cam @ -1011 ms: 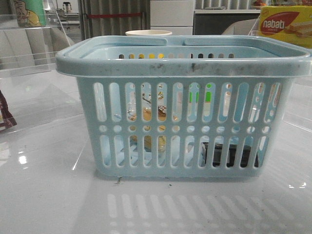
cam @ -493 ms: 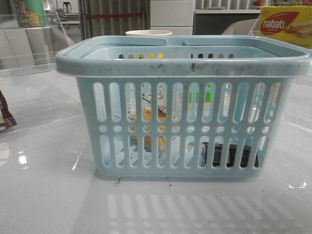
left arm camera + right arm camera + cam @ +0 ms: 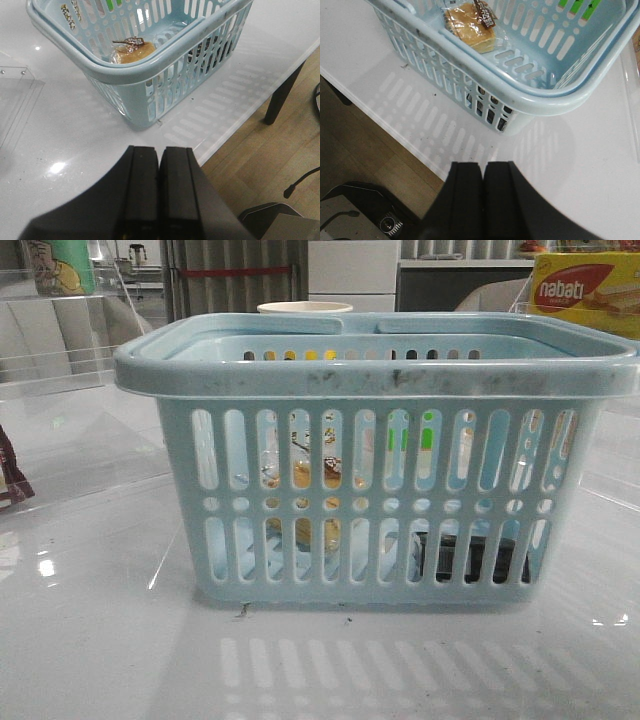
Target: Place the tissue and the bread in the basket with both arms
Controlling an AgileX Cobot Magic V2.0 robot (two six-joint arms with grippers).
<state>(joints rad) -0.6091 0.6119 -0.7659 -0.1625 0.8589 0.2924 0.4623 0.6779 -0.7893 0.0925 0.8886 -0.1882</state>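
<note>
On the glossy white table (image 3: 90, 640) stands the large pale blue plastic basket (image 3: 375, 370) with slotted sides and a thick rounded rim scuffed with dark marks, its two handles folded down along the top. Behind it, at the far right, sits a yellow-and-red "nabati" box (image 3: 585, 290), and the rim of a cream paper cup (image 3: 305, 308) shows just over the basket's back edge. Inside the basket, the golden-brown bread (image 3: 470, 27) in its clear plastic wrapper with a dark label strip lies on the floor toward the left side; the front view shows it through the slots. The small dark flat tissue pack (image 3: 475, 558) rests on the basket floor at the right, low against the front wall, seen only through the slots. Both arms are outside the basket, over the near part of the table: the left gripper (image 3: 159, 165) has its black fingers pressed together, holding nothing, and the right gripper (image 3: 483, 180) likewise has its fingers together and empty.
</note>
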